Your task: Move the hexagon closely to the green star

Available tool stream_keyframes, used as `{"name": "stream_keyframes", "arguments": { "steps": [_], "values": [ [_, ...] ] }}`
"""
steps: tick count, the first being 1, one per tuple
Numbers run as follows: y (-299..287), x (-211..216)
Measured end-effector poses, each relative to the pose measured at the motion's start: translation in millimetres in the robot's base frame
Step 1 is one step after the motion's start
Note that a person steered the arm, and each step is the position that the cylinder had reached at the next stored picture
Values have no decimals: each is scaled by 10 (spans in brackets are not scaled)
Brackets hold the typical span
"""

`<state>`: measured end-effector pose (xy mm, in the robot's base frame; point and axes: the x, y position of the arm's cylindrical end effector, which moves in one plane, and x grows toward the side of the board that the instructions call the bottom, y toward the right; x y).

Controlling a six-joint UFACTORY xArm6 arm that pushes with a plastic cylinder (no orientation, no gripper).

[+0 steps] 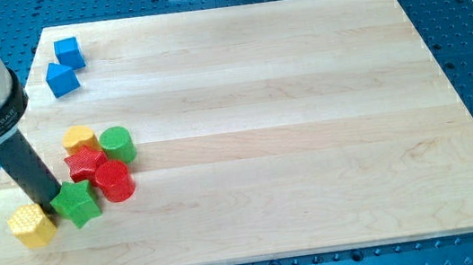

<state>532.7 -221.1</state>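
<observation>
The yellow hexagon [32, 225] lies near the board's lower left corner. The green star [76, 204] sits just to its right, a small gap apart. My tip [50, 208] rests between them, at the hexagon's upper right edge and against the star's left side. The dark rod rises from it toward the view's top left.
A red cylinder [115, 180], a red star [85, 161], a green cylinder [117, 144] and a yellow block [80, 138] cluster just above and right of the green star. Two blue blocks [69, 52] [61, 79] lie at the top left. The wooden board's [310, 141] left edge is close.
</observation>
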Motion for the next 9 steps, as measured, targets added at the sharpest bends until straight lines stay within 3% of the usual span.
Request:
{"name": "stream_keyframes", "arguments": {
  "steps": [2,3,4,5,9],
  "values": [
    [-600,-400],
    [-836,-393],
    [-833,29],
    [-806,784],
    [-418,574]
  ]
}}
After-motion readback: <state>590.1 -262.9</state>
